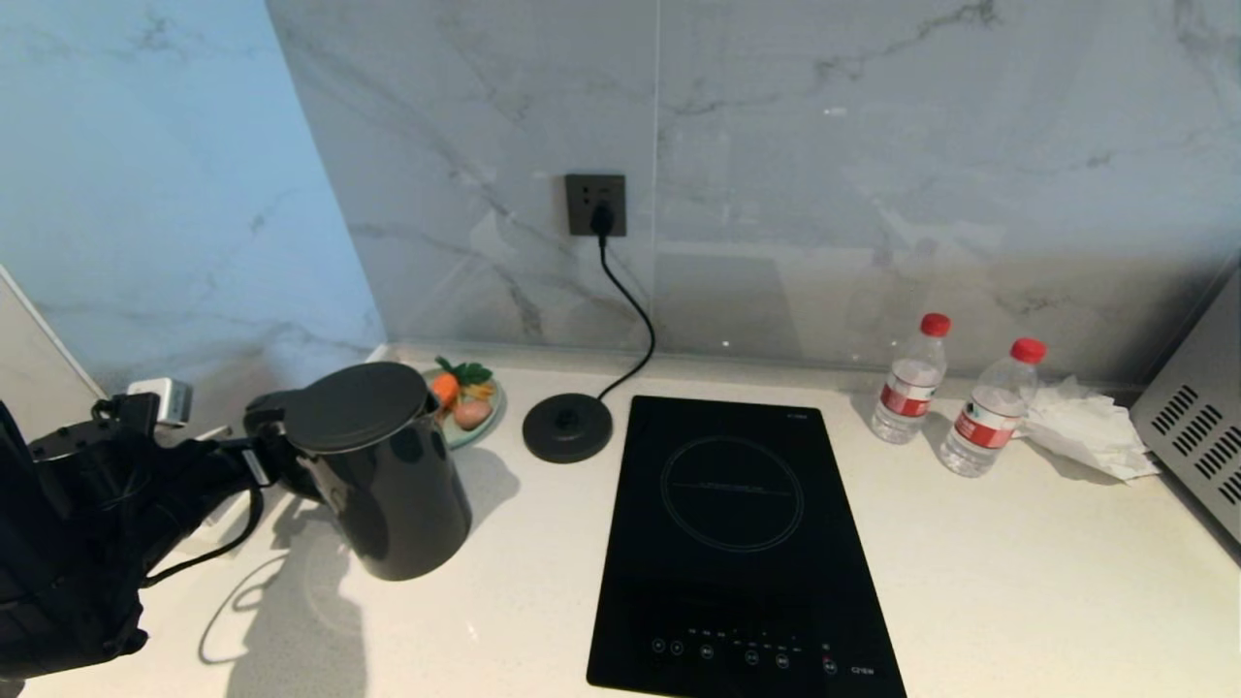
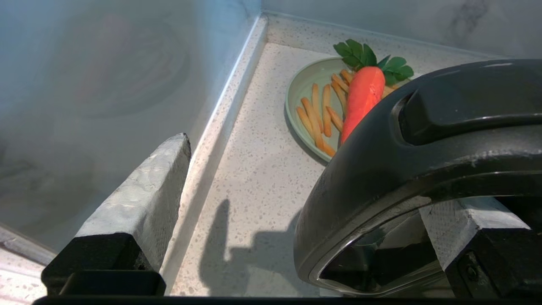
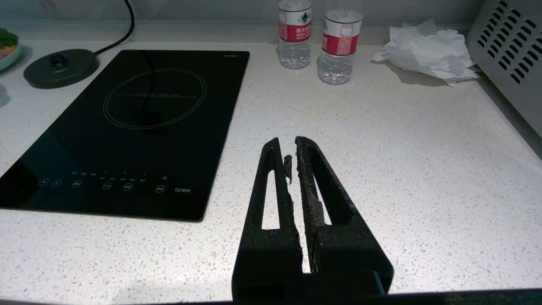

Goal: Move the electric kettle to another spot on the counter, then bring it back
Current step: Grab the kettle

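Black and bulky at the near left edge of the head view, the robot's left arm reaches toward the electric kettle, its left gripper level with the kettle's loop handle. Seen from the wrist, the jaws stand spread as wide as they go: one grey finger hangs free over the counter on the wall side, while the other finger sits inside the handle's loop, close against it; whether it presses on the plastic cannot be told. Nothing is clamped. The kettle stands upright on the speckled off-white counter, lid shut, off its round black base, which lies just beyond it with a cord running up to a wall socket. Just behind the kettle, a pale green plate carries a toy carrot and orange sticks. To the right lies a black induction hob. The right gripper hovers over bare counter beside the hob, its fingers nearly together and empty. Farther back stand two water bottles, crumpled white paper and a grey vented appliance, against a grey-veined marble wall.
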Controlling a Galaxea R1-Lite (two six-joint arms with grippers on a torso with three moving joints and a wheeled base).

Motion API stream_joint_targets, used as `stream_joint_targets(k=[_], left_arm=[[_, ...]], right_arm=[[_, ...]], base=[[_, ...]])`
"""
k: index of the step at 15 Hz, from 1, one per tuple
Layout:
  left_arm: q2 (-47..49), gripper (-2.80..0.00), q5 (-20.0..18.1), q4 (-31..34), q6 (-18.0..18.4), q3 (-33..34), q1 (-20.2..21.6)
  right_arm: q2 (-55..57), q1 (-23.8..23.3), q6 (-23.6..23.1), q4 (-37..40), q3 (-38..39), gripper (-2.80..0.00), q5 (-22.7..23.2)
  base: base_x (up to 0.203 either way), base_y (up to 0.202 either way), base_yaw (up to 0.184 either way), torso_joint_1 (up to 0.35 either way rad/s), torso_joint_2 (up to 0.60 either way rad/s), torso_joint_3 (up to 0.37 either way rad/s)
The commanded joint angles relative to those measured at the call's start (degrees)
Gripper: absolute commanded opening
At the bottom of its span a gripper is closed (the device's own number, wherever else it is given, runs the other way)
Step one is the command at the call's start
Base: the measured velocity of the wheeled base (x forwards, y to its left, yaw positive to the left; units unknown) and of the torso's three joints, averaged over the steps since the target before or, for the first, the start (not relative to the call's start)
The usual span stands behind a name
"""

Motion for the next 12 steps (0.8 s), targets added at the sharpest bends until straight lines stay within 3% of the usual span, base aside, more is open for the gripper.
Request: stream_joint_targets(k=[1,2,3,12], left_arm=[[-0.2,0.0,-0.1,-0.5,-0.1,-0.2,-0.5],[-0.1,0.0,0.0,-0.5,-0.1,-0.2,-0.6],[0.0,-2.8,0.3,-0.5,-0.1,-0.3,-0.6],[-0.1,-2.8,1.3,-0.5,-0.2,-0.2,-0.5]], right_arm=[[0.0,0.0,0.0,0.0,0.0,-2.8,0.0],[0.0,0.0,0.0,0.0,0.0,-2.8,0.0],[0.0,0.0,0.0,0.0,0.0,-2.8,0.0],[0.0,0.0,0.0,0.0,0.0,-2.8,0.0]], base=[[0.0,0.0,0.0,0.0,0.0,0.0],[0.0,0.0,0.0,0.0,0.0,0.0],[0.0,0.0,0.0,0.0,0.0,0.0],[0.0,0.0,0.0,0.0,0.0,0.0]])
